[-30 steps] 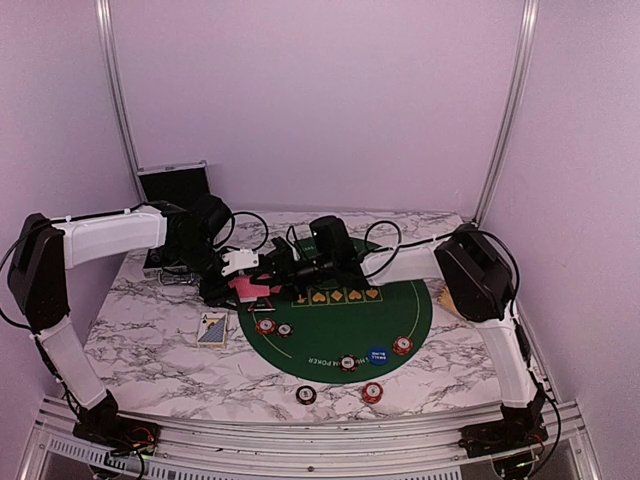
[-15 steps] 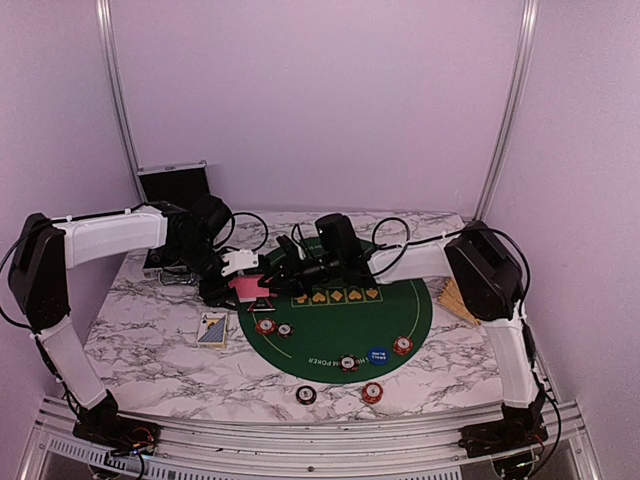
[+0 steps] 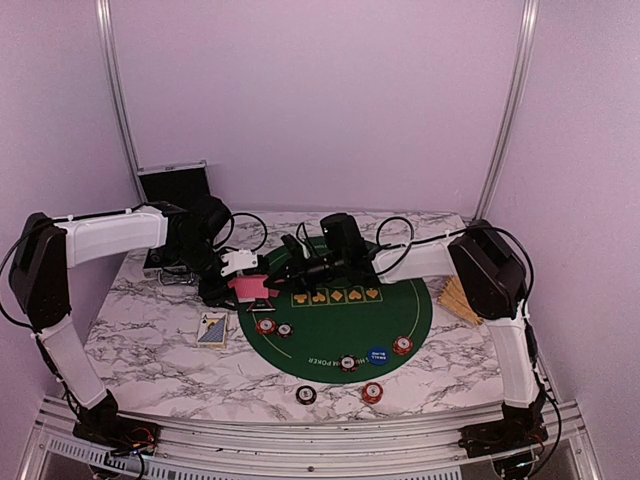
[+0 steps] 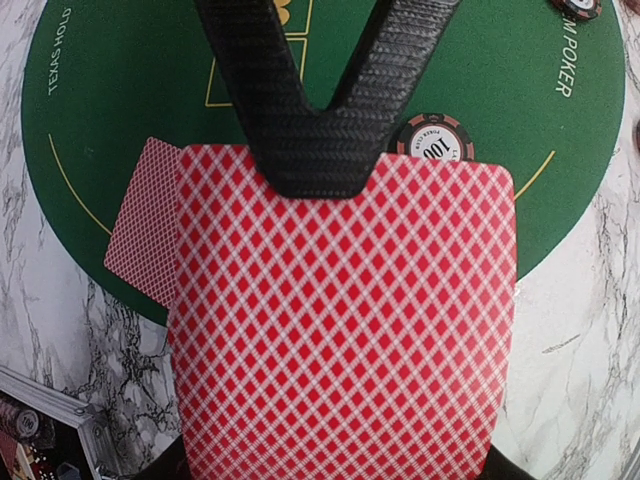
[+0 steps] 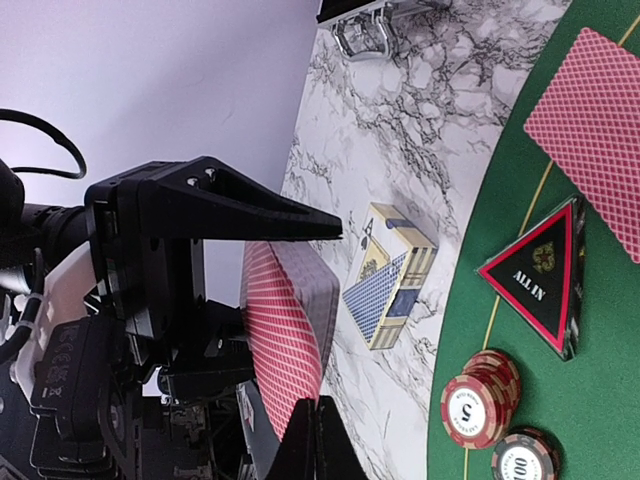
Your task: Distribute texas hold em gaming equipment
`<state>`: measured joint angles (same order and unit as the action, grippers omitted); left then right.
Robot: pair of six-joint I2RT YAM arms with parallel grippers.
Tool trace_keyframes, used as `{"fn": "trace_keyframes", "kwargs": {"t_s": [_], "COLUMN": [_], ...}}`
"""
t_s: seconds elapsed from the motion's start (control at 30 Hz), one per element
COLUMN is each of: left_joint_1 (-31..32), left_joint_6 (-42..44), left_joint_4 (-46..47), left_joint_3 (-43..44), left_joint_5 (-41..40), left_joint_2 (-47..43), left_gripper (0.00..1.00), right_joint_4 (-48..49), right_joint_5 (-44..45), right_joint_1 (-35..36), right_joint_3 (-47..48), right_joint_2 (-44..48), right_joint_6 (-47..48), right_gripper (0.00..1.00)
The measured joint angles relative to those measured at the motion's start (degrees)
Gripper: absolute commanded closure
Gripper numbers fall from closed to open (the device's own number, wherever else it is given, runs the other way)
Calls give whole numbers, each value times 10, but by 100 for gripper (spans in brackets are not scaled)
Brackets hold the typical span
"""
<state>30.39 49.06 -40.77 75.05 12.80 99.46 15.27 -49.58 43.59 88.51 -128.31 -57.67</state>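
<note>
My left gripper (image 3: pixel 248 290) is shut on a deck of pink-red-backed playing cards (image 4: pixel 345 320), held above the left edge of the green mat (image 3: pixel 340 325). My right gripper (image 5: pixel 318 412) reaches in from the right and is shut on the edge of the top card (image 5: pixel 285 330), which bows away from the deck. In the left wrist view its black fingers (image 4: pixel 315 150) cover the deck's far edge. One card (image 5: pixel 590 110) lies face down on the mat. A black triangular marker (image 5: pixel 540 265) and dark-red chips (image 5: pixel 480 400) sit near the mat's left rim.
A blue-and-cream card box (image 3: pixel 212 328) lies on the marble left of the mat. The silver-edged case (image 3: pixel 175 185) stands at the back left. More chips (image 3: pixel 402 345) and a blue button (image 3: pixel 376 355) sit on the mat's near part, and two chips (image 3: pixel 306 394) lie off it.
My right gripper has closed from open onto the top card of the deck, and its arm has edged slightly away from it. The left arm and deck have stayed put.
</note>
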Motion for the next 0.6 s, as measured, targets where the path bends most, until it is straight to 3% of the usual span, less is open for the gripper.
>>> {"fn": "trace_keyframes", "kwargs": {"t_s": [0.1, 0.2, 0.3, 0.43, 0.6], "left_joint_1": [0, 0, 0, -1, -1], "left_joint_6": [0, 0, 0, 0, 0], "left_joint_4": [0, 0, 1, 1, 1], "left_joint_3": [0, 0, 0, 0, 0], "left_joint_5": [0, 0, 0, 0, 0], "left_joint_2": [0, 0, 0, 0, 0], "left_gripper": [100, 100, 100, 100, 100], "right_joint_4": [10, 24, 31, 35, 36], "right_joint_5": [-1, -5, -9, -11, -11], "right_joint_1": [0, -1, -1, 0, 4], "right_joint_3": [-3, -8, -12, -12, -11], "right_joint_2": [0, 0, 0, 0, 0], "right_joint_6": [-8, -19, -27, -33, -37], "right_gripper": [99, 71, 62, 61, 68]}}
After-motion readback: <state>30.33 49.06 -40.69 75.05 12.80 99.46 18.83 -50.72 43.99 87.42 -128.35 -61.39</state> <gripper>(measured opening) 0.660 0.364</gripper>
